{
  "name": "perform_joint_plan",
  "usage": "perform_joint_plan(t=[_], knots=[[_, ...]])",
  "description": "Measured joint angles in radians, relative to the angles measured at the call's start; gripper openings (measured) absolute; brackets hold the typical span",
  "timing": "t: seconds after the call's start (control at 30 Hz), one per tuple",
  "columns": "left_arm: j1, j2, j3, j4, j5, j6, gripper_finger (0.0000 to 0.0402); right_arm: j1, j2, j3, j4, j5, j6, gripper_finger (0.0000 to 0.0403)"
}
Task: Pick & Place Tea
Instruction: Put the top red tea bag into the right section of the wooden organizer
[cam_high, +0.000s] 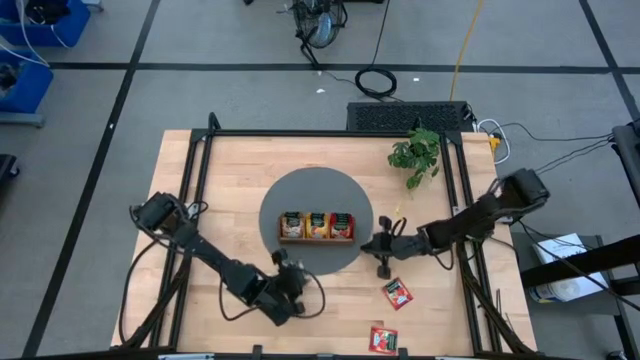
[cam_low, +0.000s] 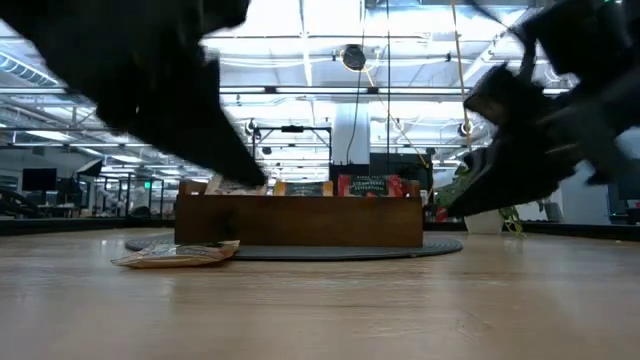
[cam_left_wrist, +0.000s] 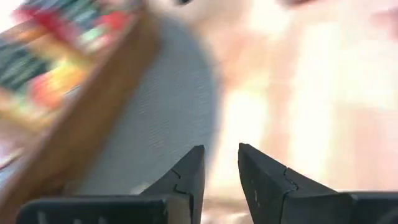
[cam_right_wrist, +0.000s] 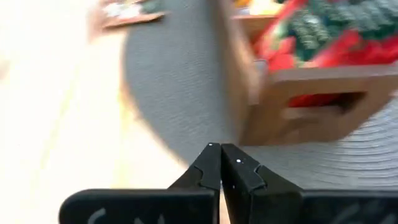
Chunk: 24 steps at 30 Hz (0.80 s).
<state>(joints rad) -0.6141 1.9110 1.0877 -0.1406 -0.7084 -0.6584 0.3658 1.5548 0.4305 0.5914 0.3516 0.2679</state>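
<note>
Tea packets (cam_high: 317, 225) fill the three slots of the wooden tray (cam_high: 316, 238) at the centre of the grey mat (cam_high: 300, 258); two red packets lie loose on the table, one (cam_high: 397, 292) at about four o'clock from the tray, the other (cam_high: 383, 340) near the front edge at five o'clock. The low view shows one more beige packet (cam_low: 180, 255) flat on the wood just off the mat's rim.

My left gripper (cam_high: 285, 280) hangs over the mat's front edge at seven o'clock from the tray, its fingers (cam_left_wrist: 186, 180) a small way apart with nothing between them. My right gripper (cam_high: 380, 245) sits at three o'clock, beside the tray's end, closed tight and empty.

I judge these packets very light, thin and limp, with slick paper skins that will slide on wood. Lying flat, they give little to pinch; I would come down over a short edge, fingers astride it, and squeeze gently so the sachet buckles up rather than tears.
</note>
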Motion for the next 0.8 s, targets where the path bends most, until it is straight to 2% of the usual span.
perform_joint_plan(t=[0.2,0.3,0.43,0.5,0.63,0.8], knots=[[-0.011,0.0,0.005,0.319,0.154,0.241,0.0102,0.137,-0.144,0.122,-0.399,-0.016,0.023,0.0],[-0.01,-0.001,0.005,0.334,0.159,0.275,0.0102,0.228,-0.194,0.19,-0.607,-0.004,0.042,0.0],[-0.01,-0.001,0.005,0.265,0.159,0.249,0.0102,0.32,-0.241,0.238,-0.842,0.008,0.227,0.0],[-0.009,-0.001,0.004,0.243,0.16,0.248,0.0102,0.364,-0.254,0.247,-0.896,0.004,0.325,0.0],[-0.009,-0.001,0.004,0.244,0.16,0.247,0.0102,0.437,-0.251,0.253,-0.926,-0.101,0.434,0.0],[-0.008,-0.001,0.004,0.251,0.159,0.236,0.0102,0.467,-0.2,0.242,-0.948,-0.144,0.545,0.0]])
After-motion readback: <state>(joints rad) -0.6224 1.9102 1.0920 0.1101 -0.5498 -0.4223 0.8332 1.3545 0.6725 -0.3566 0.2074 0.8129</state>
